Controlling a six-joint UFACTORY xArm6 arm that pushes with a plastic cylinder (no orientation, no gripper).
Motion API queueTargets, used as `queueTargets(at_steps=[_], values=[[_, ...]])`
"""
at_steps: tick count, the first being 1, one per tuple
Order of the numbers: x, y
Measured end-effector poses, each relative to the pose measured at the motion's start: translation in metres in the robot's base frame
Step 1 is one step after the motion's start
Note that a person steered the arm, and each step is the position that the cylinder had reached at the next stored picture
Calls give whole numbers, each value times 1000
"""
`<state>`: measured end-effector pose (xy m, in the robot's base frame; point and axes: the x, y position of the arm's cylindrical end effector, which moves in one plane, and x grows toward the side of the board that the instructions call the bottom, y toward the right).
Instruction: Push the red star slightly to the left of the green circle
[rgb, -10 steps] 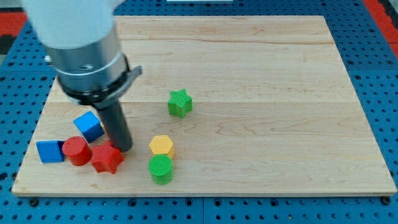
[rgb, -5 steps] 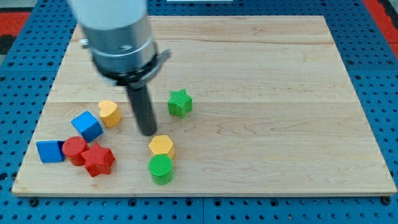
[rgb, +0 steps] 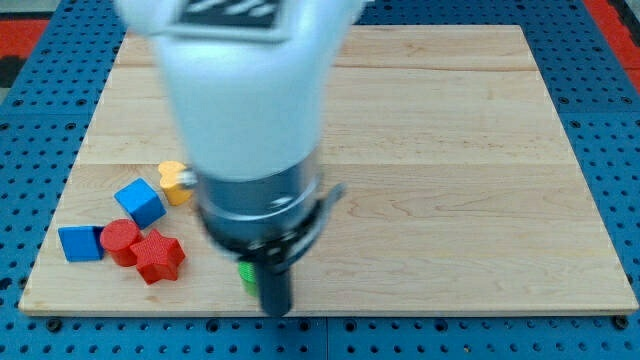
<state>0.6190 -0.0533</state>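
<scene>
Board: a pale wooden board (rgb: 450, 150) lay over a blue pegboard surface (rgb: 30, 150), filling most of the view.
Arm: the white and grey arm body (rgb: 250, 120) hung low and blurred over the board's centre-left, hiding much of the wood behind it.
Rod: the dark rod came down out of the arm's black collar toward the view's bottom edge of the board.
My tip: my tip (rgb: 275, 310) sat at the board's bottom edge, just right of the green circle and touching or nearly touching it; which one I could not tell.
Pincer state: there was no pincer on this arm, only the bare rod, so nothing was clenched, released or grasped.
Blue cube: the blue cube (rgb: 140, 202) stood tilted at the view's left, just above the red pieces.
Red star: the red star (rgb: 159, 257) lay at the lower left, touching the red cylinder and well apart from the green circle to its right.
Blue block: a second blue block (rgb: 79, 243) sat farthest left, beside the red cylinder.
Red cylinder: the red cylinder (rgb: 121, 238) lay between the blue block and the red star.
Yellow block: a yellow block (rgb: 175, 180), partly hidden by the arm, lay just right of the blue cube.
Green circle: only a sliver of the green circle (rgb: 246, 275) showed, left of the rod.
</scene>
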Motion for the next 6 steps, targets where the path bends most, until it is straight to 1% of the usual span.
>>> queueTargets(at_steps=[1, 2, 3, 4, 6], values=[[-4, -22], [-23, -26], [-26, -26], [-1, -54], [-1, -170]])
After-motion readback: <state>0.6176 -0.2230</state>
